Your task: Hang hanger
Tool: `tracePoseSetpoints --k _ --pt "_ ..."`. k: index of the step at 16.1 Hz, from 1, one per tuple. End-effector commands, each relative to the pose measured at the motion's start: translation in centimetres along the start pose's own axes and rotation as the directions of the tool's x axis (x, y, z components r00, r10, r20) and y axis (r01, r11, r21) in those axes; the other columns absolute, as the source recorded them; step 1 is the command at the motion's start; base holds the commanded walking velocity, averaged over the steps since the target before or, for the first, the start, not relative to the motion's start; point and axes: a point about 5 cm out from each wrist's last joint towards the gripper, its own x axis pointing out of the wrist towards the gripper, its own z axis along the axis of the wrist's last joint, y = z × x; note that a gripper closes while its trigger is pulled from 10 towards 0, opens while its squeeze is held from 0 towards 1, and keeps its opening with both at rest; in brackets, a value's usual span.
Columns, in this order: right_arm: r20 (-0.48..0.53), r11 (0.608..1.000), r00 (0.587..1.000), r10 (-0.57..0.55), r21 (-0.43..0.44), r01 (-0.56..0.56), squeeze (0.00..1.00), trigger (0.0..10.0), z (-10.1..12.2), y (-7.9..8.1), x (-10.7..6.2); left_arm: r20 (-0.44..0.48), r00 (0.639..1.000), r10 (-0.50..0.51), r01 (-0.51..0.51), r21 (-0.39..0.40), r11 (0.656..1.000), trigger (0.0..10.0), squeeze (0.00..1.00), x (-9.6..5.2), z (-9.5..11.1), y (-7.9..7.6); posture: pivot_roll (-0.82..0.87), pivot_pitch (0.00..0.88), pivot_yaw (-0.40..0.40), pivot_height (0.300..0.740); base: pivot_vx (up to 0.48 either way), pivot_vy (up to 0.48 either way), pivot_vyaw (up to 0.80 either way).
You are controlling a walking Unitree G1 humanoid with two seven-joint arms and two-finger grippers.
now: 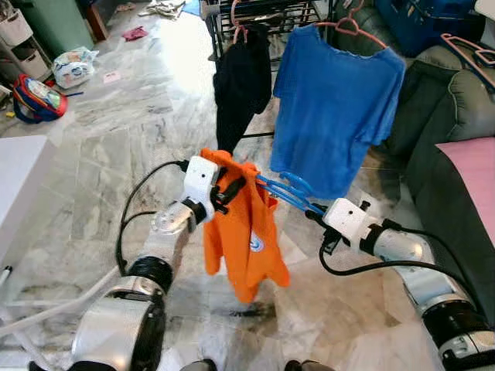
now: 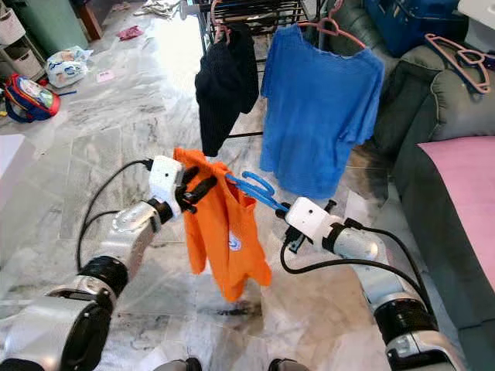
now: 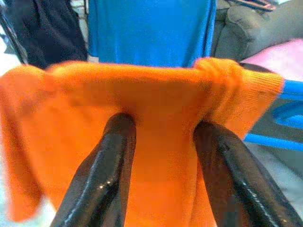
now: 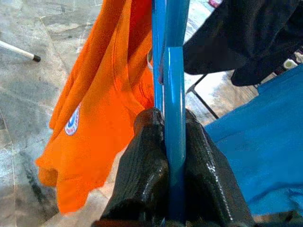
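An orange shirt (image 1: pixel 247 232) hangs in front of me over the marble floor, partly threaded on a blue hanger (image 1: pixel 285 188). My left gripper (image 1: pixel 230 192) is open at the shirt's top edge; in the left wrist view the orange fabric (image 3: pixel 161 94) spreads out behind the two parted black fingers (image 3: pixel 102 179). My right gripper (image 1: pixel 315 210) is shut on the hanger's end, to the right of the shirt. The right wrist view has the blue hanger bar (image 4: pixel 173 90) clamped between the fingers (image 4: pixel 147 156), running into the orange shirt (image 4: pixel 94 104).
A black drying rack (image 1: pixel 263 15) stands ahead, carrying a black garment (image 1: pixel 244 77) and a blue shirt (image 1: pixel 332 108) on pink hangers. A dark sofa (image 1: pixel 456 116) with a pink cushion (image 1: pixel 472 166) lines the right. A white cabinet (image 1: pixel 19 170) and a backpack (image 1: pixel 35 99) sit left.
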Motion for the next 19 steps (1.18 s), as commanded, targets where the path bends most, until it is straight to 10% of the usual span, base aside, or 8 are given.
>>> tracePoseSetpoints --k 1,7,9,19 --pt "0.04 1.0 0.999 -0.007 -0.019 0.008 0.0 0.0 0.8 -0.3 0.4 0.01 1.0 0.0 0.001 -0.033 0.999 10.0 0.0 0.0 0.3 0.1 -0.07 0.17 0.078 0.74 0.0 0.0 0.0" --pt "0.025 1.0 1.0 -0.016 -0.016 0.016 0.0 0.0 0.4 -0.5 0.2 0.041 0.998 -0.052 0.055 -0.073 0.996 10.0 0.0 0.1 0.3 -0.5 -0.07 0.174 0.083 0.74 0.0 0.0 0.0" --pt "0.034 1.0 0.999 -0.014 -0.014 0.014 0.0 0.0 0.6 -0.4 0.4 0.037 0.998 -0.049 0.051 -0.08 0.995 0.0 0.0 0.1 0.3 -0.5 -0.07 0.175 0.082 0.74 0.0 0.0 0.0" --pt "0.05 1.0 0.999 -0.009 -0.009 0.01 0.0 0.0 0.9 -0.4 0.4 0.049 0.998 -0.027 0.032 -0.103 0.994 0.0 0.0 0.5 0.5 -0.7 -0.08 0.174 0.084 0.74 0.0 0.0 0.0"
